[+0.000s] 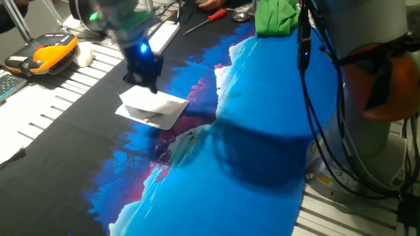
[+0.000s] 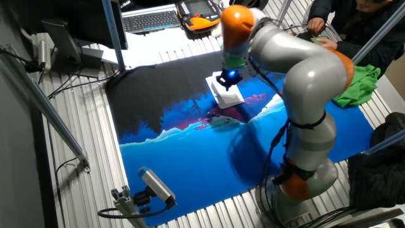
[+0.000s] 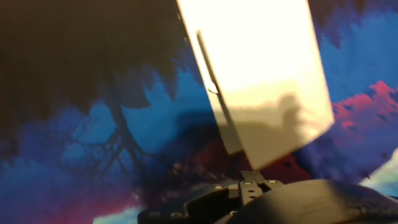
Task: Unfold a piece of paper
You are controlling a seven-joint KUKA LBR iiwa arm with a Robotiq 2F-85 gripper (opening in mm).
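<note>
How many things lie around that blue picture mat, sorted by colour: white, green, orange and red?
White: at least 2, the piece of paper under the gripper and a rounded object beside the control unit
Green: 1, a cloth
Orange: 1, a handheld control unit
Red: 1, a screwdriver with a red handle
Total: at least 5

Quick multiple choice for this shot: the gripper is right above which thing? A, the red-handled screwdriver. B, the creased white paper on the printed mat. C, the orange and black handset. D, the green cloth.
B: in both fixed views the gripper sits over the piece of paper on the mat, far from the other items.
</note>
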